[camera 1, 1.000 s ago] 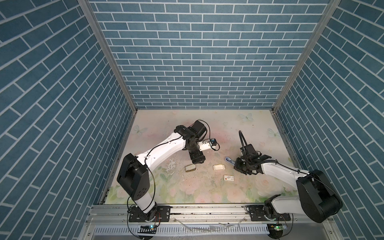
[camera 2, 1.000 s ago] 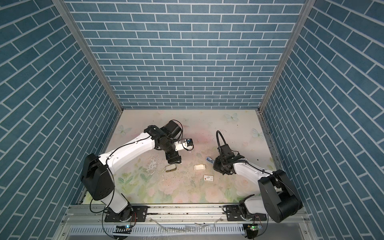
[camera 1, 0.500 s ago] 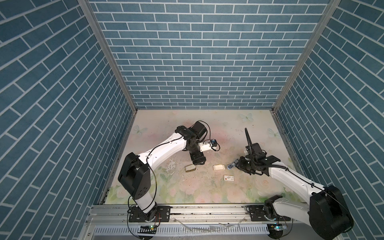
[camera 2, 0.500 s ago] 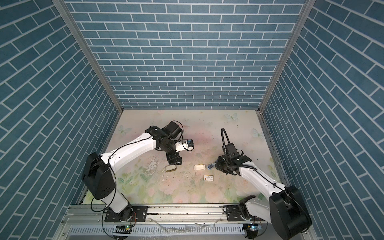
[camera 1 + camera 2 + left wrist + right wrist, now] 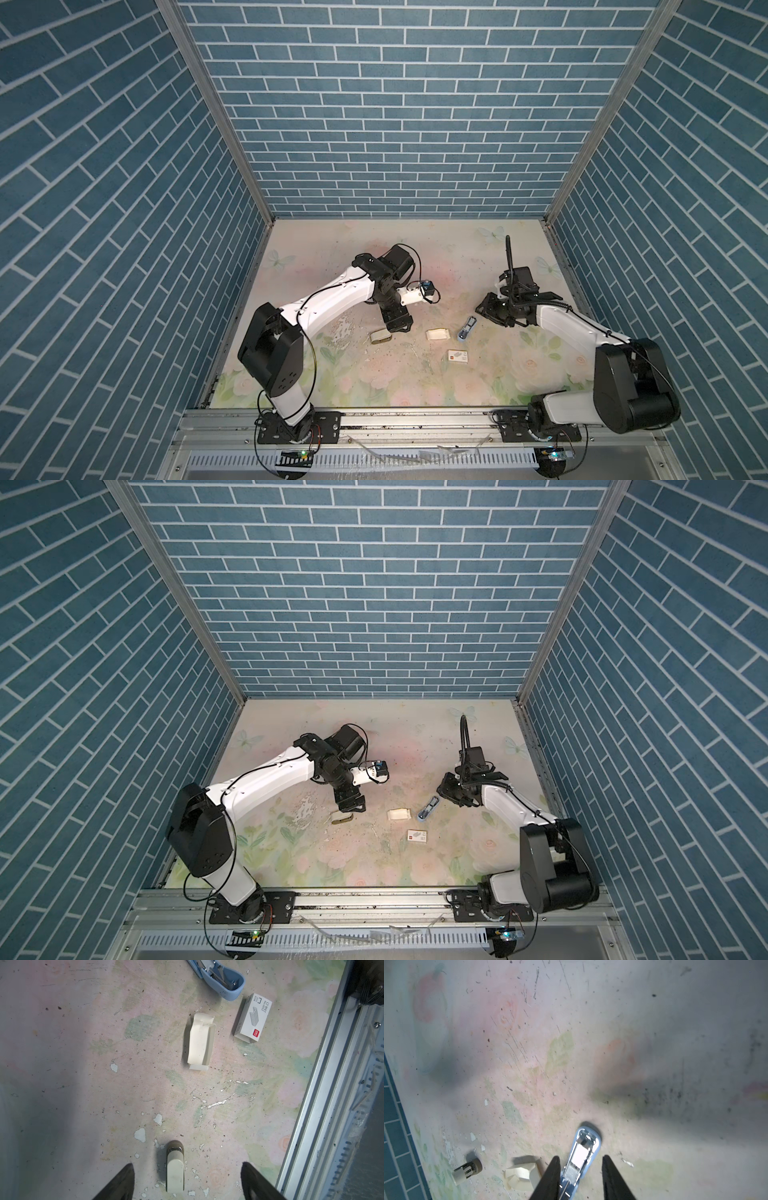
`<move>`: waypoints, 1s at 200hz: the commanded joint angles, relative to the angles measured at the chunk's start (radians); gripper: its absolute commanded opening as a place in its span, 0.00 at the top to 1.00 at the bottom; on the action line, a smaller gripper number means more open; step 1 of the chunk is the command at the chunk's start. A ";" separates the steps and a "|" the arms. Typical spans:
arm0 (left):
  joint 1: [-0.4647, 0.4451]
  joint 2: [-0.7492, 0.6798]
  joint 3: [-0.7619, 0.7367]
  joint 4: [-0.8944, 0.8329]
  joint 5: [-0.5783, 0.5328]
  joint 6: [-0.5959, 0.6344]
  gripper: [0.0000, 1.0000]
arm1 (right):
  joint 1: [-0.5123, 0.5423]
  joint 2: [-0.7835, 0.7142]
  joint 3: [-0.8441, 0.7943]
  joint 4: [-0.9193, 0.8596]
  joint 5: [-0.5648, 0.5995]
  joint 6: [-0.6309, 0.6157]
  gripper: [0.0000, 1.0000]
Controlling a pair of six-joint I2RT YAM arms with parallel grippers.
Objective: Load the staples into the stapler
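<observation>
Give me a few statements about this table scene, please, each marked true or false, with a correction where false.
1. The blue stapler lies opened on the table, its metal channel showing. True.
2. The left gripper is clamped on the cream stapler. False: its jaws stand wide apart, and the stapler lies between them untouched.
3. The white staple box sits on top of the cream tray. False: it lies on the table beside the tray, apart from it.
4. In both top views the cream tray lies between the two staplers. True.
5. The right gripper holds the blue stapler off the table. False: the stapler rests on the table and the jaws are open.
</observation>
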 commanded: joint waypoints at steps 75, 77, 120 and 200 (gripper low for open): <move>-0.004 -0.002 -0.023 -0.014 0.019 -0.013 0.18 | -0.006 0.078 -0.009 0.020 -0.116 -0.117 0.72; -0.004 -0.002 -0.023 -0.014 0.018 -0.013 0.18 | -0.006 0.078 -0.011 0.019 -0.116 -0.117 0.72; -0.004 -0.003 -0.022 -0.015 0.016 -0.014 0.18 | -0.007 0.058 -0.015 -0.002 -0.103 -0.127 0.74; -0.004 -0.003 -0.014 -0.018 0.021 -0.014 0.18 | -0.007 0.071 0.003 -0.046 -0.054 -0.138 0.75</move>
